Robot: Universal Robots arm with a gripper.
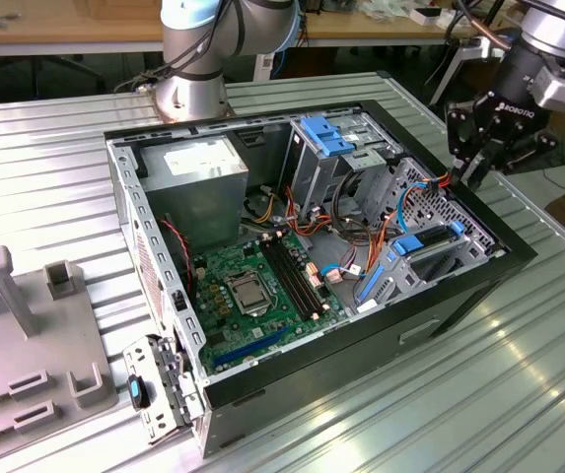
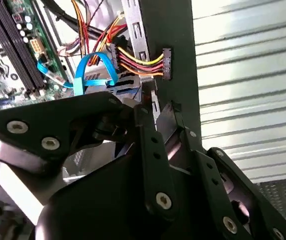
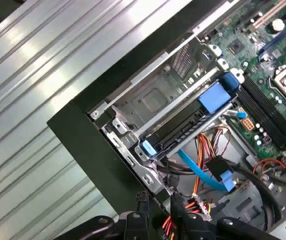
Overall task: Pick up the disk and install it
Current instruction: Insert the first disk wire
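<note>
An open computer case (image 1: 262, 379) lies on a ribbed metal counter (image 1: 55, 187). In the exterior view, the gripper (image 1: 474, 173) hovers over the case's rim at two o'clock, its jaws drawn close together and empty. The disk (image 1: 436, 259) sits in the drive cage at four o'clock.

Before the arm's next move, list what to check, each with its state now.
1. The case open: ok.
2. The disk in sight: ok, inside the case by its wall.
3. The gripper on the disk: not ok, it hangs above the case wall, apart from the disk.
4. The wires clear of the gripper: not ok, a bundle lies close to it.
5. The disk fully seated: cannot tell.
</note>
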